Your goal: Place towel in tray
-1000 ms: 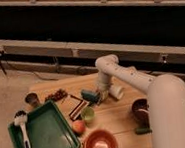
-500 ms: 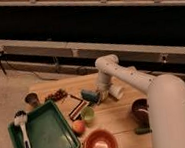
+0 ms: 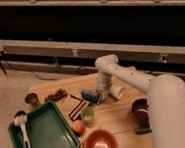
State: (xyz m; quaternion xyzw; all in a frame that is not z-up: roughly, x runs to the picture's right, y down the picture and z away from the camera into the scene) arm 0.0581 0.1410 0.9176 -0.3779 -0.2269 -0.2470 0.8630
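- Nothing visibly shifts since a second ago: the white arm's gripper point(image 3: 97, 95) stays low at the centre of the wooden table point(image 3: 120, 129), against the teal folded towel point(image 3: 90, 95).
- Whether the gripper holds it: cannot tell.
- Towel looks unlifted; the deep green plastic tray point(image 3: 48, 135) sits at 8 o'clock from it, so lift and carry remain.

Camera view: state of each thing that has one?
claw: low over the table, beside the towel
towel: on the table, outside the tray
tray: holds only the brush
brush: leaning in the tray, head on the back rim
green cup: upright
red bowl: upright, looks empty
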